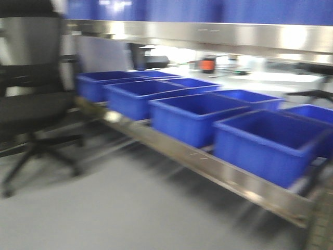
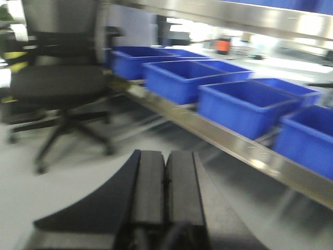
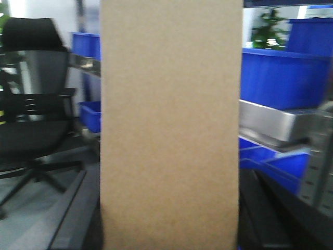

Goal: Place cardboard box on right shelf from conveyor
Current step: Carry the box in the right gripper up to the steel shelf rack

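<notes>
Right end effector [image 3: 169,221]: clamped on box [image 3: 170,120], upright, centred in grip. Left end effector [image 2: 165,192]: pressed together, empty. Shelf [image 3: 268,122] just right of box.

Long steel shelf [image 1: 208,165] with a broad shiny front lip, running back toward the left. Directly on it, a row of open blue bins [image 1: 265,143] set side by side, more behind them. Above that shelf, a second steel lip [image 1: 208,34]. In front of it, grey floor [image 1: 114,213]. Left of the shelf, a black office chair [image 1: 31,104] standing on the floor.
</notes>
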Controlling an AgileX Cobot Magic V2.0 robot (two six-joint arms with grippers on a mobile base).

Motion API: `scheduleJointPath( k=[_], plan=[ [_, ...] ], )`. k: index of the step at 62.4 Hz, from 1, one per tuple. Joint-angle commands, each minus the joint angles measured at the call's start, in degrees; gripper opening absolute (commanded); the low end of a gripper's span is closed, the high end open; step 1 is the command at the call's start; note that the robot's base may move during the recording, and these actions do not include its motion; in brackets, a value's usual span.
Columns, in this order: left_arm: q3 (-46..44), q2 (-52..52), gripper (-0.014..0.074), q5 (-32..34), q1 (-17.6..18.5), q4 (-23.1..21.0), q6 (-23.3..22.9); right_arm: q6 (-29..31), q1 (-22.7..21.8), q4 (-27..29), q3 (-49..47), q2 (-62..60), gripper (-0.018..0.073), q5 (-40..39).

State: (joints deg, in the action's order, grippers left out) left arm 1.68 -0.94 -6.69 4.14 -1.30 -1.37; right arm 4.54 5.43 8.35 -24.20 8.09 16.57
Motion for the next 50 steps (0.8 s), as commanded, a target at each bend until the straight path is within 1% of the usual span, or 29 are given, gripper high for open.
scheduleJointPath(
  k=[1, 50],
  plan=[
    [0.6, -0.4, -0.0116, 4.9, 0.1, 0.1, -0.3, 0.6, -0.3, 0.2, -1.6, 0.6, 0.0052, -6.1],
    [0.6, -0.4, -0.0116, 4.9, 0.1, 0.1, -0.3, 0.6, -0.3, 0.2, -1.6, 0.6, 0.0052, -6.1]
  ],
)
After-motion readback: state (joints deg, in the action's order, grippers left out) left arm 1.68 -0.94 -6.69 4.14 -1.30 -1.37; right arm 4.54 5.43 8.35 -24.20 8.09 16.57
